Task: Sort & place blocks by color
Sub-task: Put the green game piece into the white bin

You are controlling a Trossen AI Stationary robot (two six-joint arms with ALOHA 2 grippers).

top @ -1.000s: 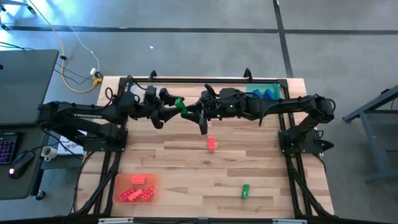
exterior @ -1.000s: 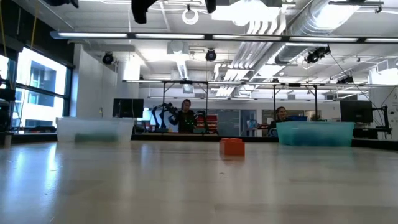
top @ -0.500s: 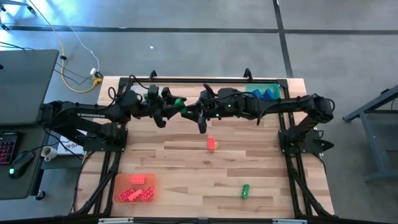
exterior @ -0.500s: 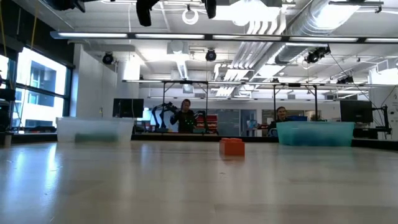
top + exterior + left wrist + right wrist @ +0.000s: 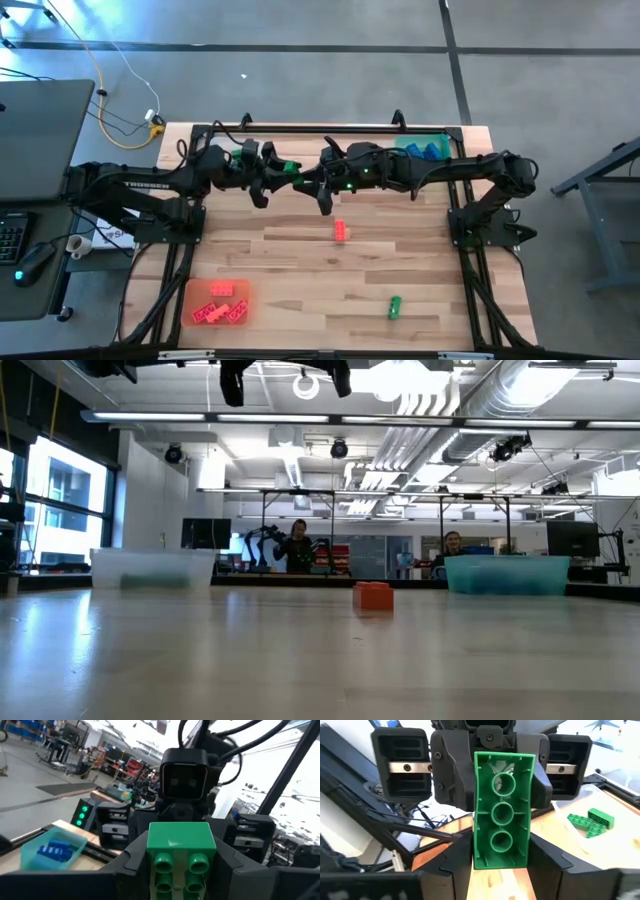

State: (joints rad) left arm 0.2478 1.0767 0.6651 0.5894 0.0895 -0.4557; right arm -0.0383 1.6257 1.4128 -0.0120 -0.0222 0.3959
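A green block point(image 5: 289, 167) hangs in the air over the far middle of the table, between my two grippers, which face each other. My left gripper point(image 5: 275, 168) comes from the table's left and is shut on one end of the block point(image 5: 181, 855). My right gripper point(image 5: 308, 178) comes from the right and is shut on the other end point(image 5: 502, 810). The left wrist view shows the studded face. The right wrist view shows the hollow underside. A red block point(image 5: 341, 231) and another green block point(image 5: 395, 306) lie flat on the table. My left gripper pinches the block's two long sides point(image 5: 152, 865) between its fingers point(image 5: 456, 777), at the end toward the table's left. The fingers come in level from the left and lie along the block, which hangs clear of the table. My right gripper has its fingers point(image 5: 451, 865) against the two long sides point(image 5: 477, 860) of the block's opposite end. They come roughly level from the table's right and lie along the block. The block spans the gap between both grippers, clear of the table.
An orange tray point(image 5: 200, 290) with red blocks sits at the near left. A blue tray point(image 5: 425, 150) with blue blocks is at the far right. A clear tray point(image 5: 580, 805) with green blocks stands at the far left, under my left arm. People sit in the room beyond.
My left gripper has edged toward the right gripper and now covers more of the green block's left end. The block and the right gripper have sunk a little, still well above the table.
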